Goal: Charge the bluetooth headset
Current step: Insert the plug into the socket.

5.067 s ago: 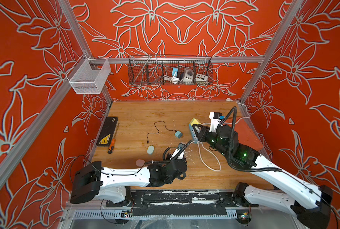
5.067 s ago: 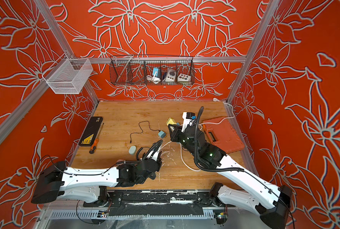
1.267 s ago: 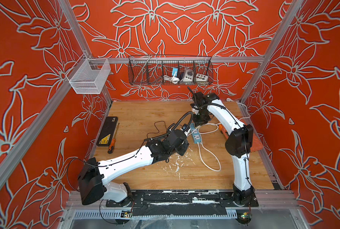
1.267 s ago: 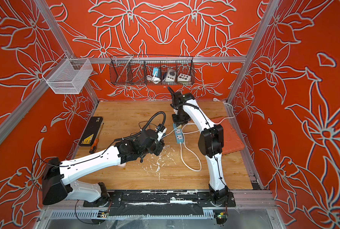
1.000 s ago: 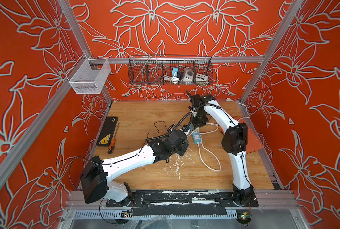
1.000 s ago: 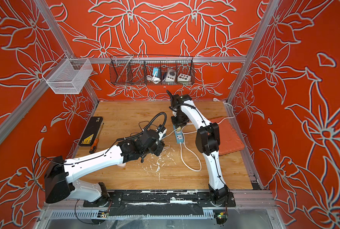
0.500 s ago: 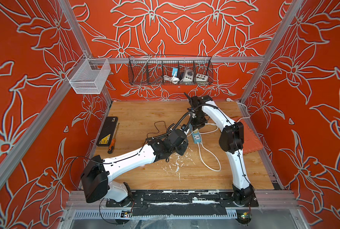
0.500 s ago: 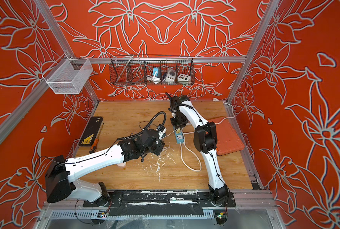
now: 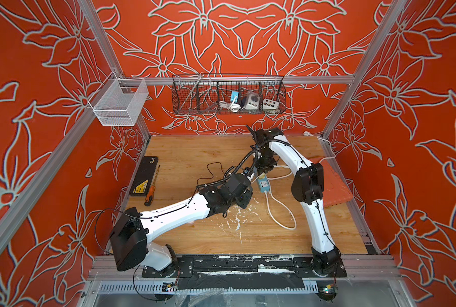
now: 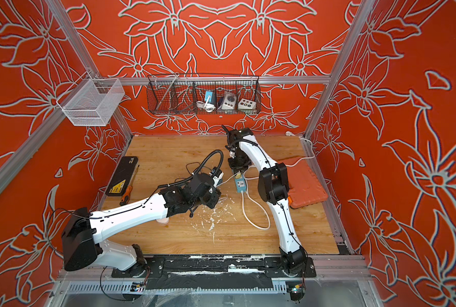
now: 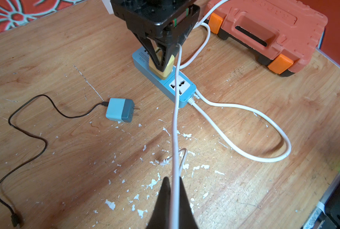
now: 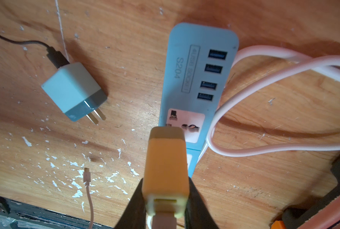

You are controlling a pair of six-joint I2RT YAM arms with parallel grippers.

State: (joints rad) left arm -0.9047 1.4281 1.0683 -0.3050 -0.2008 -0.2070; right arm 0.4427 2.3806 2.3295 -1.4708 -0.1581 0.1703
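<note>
My right gripper (image 11: 162, 66) is shut on a yellow charger adapter (image 12: 166, 158), and both show in the left wrist view too. The adapter's front end stands on a socket of the blue power strip (image 11: 182, 93), seen in both top views (image 9: 264, 184) (image 10: 240, 183). I cannot tell whether its prongs are in. A thin white cable (image 11: 175, 119) runs from the adapter to my left gripper (image 11: 173, 179), which is shut on it. The cable's free plug (image 12: 86, 172) hangs just above the wood. The bluetooth headset is out of view.
A blue wall charger (image 11: 119, 110) with a black cable lies loose left of the strip. An orange tool case (image 9: 333, 183) sits at the right edge. A black case (image 9: 143, 175) and a screwdriver (image 9: 152, 188) lie at the left. Wire baskets (image 9: 228, 95) hang on the back wall.
The right arm's elbow has swung far to the left while its gripper came down to the strip with the adapter. The left arm has barely moved.
</note>
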